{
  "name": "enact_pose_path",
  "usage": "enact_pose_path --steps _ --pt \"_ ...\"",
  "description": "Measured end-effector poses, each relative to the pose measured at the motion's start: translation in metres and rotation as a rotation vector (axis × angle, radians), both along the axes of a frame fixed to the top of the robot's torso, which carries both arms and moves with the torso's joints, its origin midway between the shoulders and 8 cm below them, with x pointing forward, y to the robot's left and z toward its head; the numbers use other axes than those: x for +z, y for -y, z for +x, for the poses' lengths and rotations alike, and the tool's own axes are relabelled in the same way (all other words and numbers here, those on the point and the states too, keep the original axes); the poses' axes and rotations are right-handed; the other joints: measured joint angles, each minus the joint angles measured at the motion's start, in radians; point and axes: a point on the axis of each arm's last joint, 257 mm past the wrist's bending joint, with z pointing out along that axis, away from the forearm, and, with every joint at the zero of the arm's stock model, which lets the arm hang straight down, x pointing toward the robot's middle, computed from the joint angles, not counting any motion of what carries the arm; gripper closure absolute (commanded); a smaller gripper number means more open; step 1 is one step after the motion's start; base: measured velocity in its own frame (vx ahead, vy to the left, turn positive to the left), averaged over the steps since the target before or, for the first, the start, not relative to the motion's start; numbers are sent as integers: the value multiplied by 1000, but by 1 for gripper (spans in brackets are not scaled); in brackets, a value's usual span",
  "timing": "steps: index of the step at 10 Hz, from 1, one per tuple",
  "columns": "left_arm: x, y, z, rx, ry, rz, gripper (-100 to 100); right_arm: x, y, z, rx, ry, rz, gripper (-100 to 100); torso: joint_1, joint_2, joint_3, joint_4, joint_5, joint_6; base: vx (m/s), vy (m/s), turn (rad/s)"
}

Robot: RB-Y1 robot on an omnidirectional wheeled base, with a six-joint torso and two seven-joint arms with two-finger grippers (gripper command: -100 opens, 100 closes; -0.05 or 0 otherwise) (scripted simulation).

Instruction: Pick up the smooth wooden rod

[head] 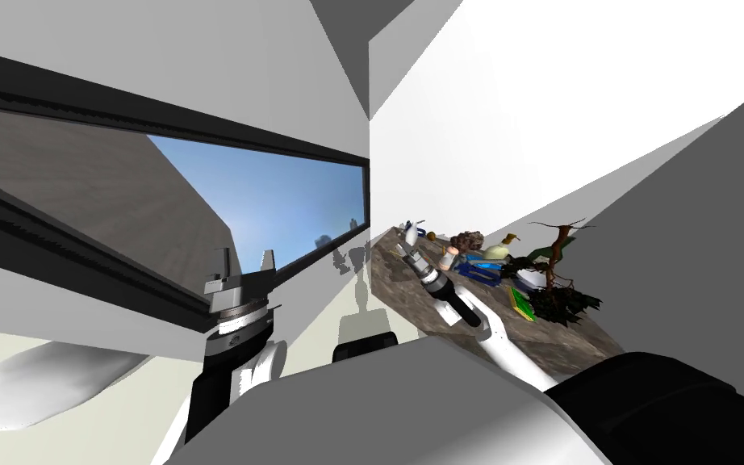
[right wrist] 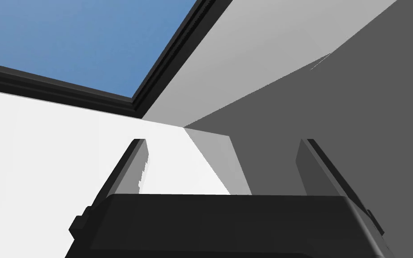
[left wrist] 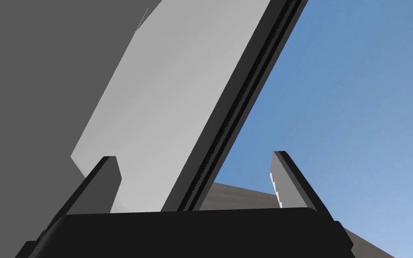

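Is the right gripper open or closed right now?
Open: the right gripper shows its two fingers standing wide apart, holding nothing between them.

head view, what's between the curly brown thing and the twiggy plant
In the head view, a pale gourd-like thing and a blue object lie between the curly brown thing and the plant.

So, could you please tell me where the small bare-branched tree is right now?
In the head view, the small tree stands on the mottled brown countertop to my right, close beside a flat green object.
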Motion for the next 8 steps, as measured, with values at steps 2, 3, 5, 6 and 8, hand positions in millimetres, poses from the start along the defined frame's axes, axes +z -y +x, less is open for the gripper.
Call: enact_pose_path --steps 2,3,5,6,8 --pt "0 0 0 0 0 0 0 -19 -5 2 25 -34 -60 -100 -1 -1 0 0 0 0 38 34 127" --pt "0 0 0 0 0 0 0 -28 -7 3 36 -48 -91 -100 -1 0 0 0 0 1 38 37 197" --pt "0 0 0 0 0 0 0 -50 -7 4 59 -86 -155 -100 -1 0 0 0 0 1 44 33 152" --pt "0 0 0 0 0 0 0 -63 -6 5 70 -111 -190 -100 0 -1 -1 0 0 0 42 25 88" --pt "0 0 0 0 0 0 0 -77 -5 4 87 -133 -242 -100 -2 1 0 0 0 1 25 17 86"
